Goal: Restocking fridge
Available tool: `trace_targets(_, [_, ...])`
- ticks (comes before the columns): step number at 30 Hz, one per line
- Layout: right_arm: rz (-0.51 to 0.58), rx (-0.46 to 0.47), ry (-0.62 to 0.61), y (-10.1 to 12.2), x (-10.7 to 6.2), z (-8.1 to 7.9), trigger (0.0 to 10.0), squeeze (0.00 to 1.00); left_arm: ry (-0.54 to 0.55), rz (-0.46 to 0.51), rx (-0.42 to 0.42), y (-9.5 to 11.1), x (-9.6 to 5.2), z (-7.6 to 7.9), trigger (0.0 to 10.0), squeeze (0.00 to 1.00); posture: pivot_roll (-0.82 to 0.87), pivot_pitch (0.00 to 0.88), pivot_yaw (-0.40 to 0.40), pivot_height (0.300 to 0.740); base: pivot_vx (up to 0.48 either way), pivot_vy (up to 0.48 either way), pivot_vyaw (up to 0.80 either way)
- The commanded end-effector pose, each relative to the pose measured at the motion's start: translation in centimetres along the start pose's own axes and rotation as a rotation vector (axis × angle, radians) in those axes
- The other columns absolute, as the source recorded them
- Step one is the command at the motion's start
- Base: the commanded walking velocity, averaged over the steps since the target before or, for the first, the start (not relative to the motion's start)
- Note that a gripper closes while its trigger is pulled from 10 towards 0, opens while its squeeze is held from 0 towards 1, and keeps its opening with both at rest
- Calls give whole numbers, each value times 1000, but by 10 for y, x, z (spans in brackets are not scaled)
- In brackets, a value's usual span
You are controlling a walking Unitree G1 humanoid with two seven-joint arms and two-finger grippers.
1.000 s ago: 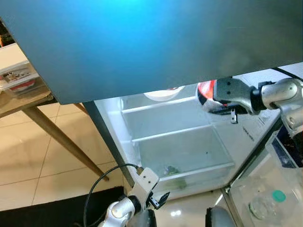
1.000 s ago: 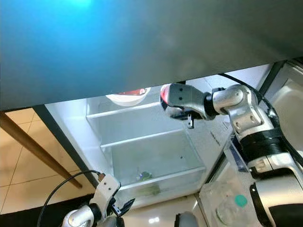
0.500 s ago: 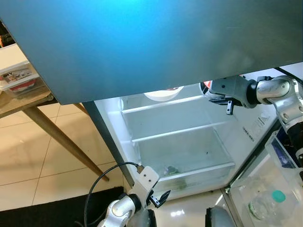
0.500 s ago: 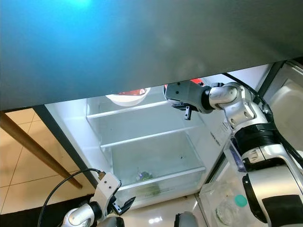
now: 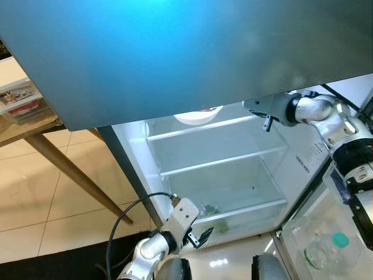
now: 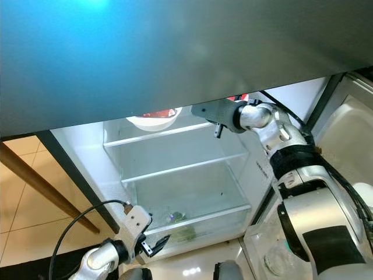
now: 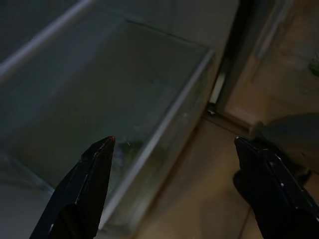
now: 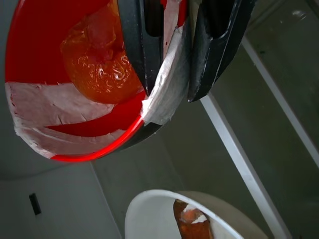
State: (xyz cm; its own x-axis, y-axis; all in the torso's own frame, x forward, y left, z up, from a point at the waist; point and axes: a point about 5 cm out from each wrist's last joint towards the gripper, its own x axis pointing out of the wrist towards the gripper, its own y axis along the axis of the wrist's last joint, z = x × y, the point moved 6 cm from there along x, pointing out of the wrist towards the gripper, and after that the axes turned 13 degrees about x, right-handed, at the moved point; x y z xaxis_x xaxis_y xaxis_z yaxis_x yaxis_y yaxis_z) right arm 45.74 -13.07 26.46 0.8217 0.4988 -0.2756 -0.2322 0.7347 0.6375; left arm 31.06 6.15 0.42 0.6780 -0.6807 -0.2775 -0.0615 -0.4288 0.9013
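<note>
Left eye view looks down past a big blue-grey fridge door (image 5: 175,52) into the lit fridge (image 5: 215,169), where the right arm reaches under the door's edge toward the top shelf (image 5: 201,128), and a white bowl (image 5: 198,115) sits at the back of it. Right eye view has the same reach, with a sliver of red at the right claw (image 6: 201,111), and the left claw (image 6: 152,245) hanging low by the bottom drawer. Left wrist view is dim; its two black fingers (image 7: 84,189) stand wide apart with nothing between them, pointed at the clear drawer (image 7: 124,124). Right wrist view settles it: the fingers are pinched on the rim of a red bowl (image 8: 65,99), partly covered with white tape or paper, something orange inside, held tilted with its mouth turned toward the camera, above the white bowl. I'd judge this the placing step; next the bowl wants levelling and setting down on the shelf beside the white one, without knocking it.
</note>
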Motion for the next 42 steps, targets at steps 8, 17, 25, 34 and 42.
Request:
trace_targets(8, [52, -91, -79, 31, 16, 6, 10000, 0, 7, 65, 11, 23, 7, -8, 10000, 0, -77, 156, 55, 621, 0, 0, 0])
trace_targets(17, [60, -97, -83, 33, 17, 6, 10000, 0, 8, 87, 15, 30, 8, -9, 10000, 0, -76, 153, 55, 621, 0, 0, 0])
trace_targets(25, [63, -22, -87, 35, 30, -8, 10000, 0, 17, 184, 23, 62, 18, -15, 10000, 0, -70, 159, 58, 621, 0, 0, 0])
trace_targets(34, [85, -42, -114, 42, 34, -9, 10000, 0, 0, 372, 22, 117, 23, -12, 10000, 0, -65, 156, 51, 621, 0, 0, 0])
trace_targets(42, [101, -52, -147, 46, 36, -9, 10000, 0, 62, 427, 30, 136, 24, -19, 10000, 0, -70, 159, 58, 621, 0, 0, 0])
